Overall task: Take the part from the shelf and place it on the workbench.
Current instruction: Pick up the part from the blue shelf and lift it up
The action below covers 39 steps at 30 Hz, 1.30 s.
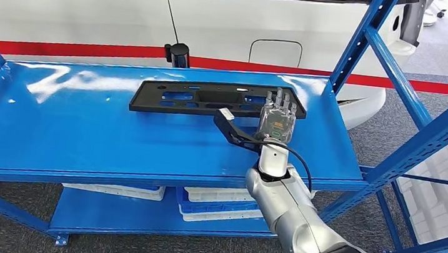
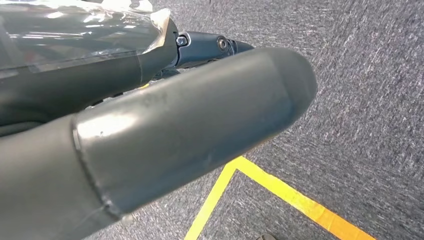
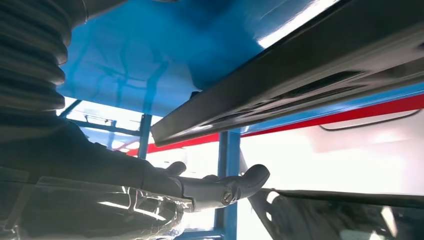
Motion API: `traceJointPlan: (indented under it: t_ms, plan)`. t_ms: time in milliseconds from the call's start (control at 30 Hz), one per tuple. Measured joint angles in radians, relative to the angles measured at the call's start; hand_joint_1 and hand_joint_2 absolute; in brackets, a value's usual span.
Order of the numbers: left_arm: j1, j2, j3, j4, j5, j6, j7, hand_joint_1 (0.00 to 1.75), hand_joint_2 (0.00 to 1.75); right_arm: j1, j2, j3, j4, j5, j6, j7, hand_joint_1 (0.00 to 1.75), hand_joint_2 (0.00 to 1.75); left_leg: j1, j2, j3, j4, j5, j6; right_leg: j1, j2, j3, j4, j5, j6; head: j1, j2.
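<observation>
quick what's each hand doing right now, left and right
Left hand: hangs over the floor; open or closed cannot be told.
Right hand: open, fingers extended over the right end of the black part on the shelf, not gripping it.

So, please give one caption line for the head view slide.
Right hand reaches the black part lying on the blue shelf.

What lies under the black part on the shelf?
The part lies flat on the blue shelf. The right hand covers its right end, so whether the fingers reach beneath cannot be told.
</observation>
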Motion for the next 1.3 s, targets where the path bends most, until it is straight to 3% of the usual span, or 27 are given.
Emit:
traceJointPlan:
  t_ms: [33,67,867,1300]
  plan:
    - [0.0,0.0,0.0,0.0,-0.002,0.003,0.004,0.0,0.0,0.0,-0.003,-0.006,0.001,0.002,-0.001,0.001,1.64,1.75,0.0,0.0,0.0,0.0,0.0,0.0,0.0,0.0,0.0,0.0,0.0,0.0,0.0,0.0]
    - [0.0,0.0,0.0,0.0,-0.004,0.005,0.007,0.0,0.0,0.0,-0.006,-0.011,0.002,0.004,-0.001,0.002,1.74,1.75,0.0,0.0,0.0,0.0,0.0,0.0,0.0,0.0,0.0,0.0,0.0,0.0,0.0,0.0]
    - [0.0,0.005,0.0,0.0,-0.016,0.008,0.0,0.0,0.0,-0.013,-0.026,-0.054,0.002,0.072,-0.045,-0.034,1.75,1.75,0.0,0.0,0.002,0.0,0.0,0.0,0.0,0.0,0.002,0.0,0.0,0.0,0.0,0.0]
    - [0.0,0.008,0.001,0.0,-0.006,0.004,-0.024,0.0,0.0,0.005,-0.014,-0.092,-0.003,0.071,-0.131,-0.083,1.75,1.75,0.0,0.0,0.002,0.0,0.0,0.0,0.0,0.0,0.002,0.0,0.0,0.0,0.0,0.0]
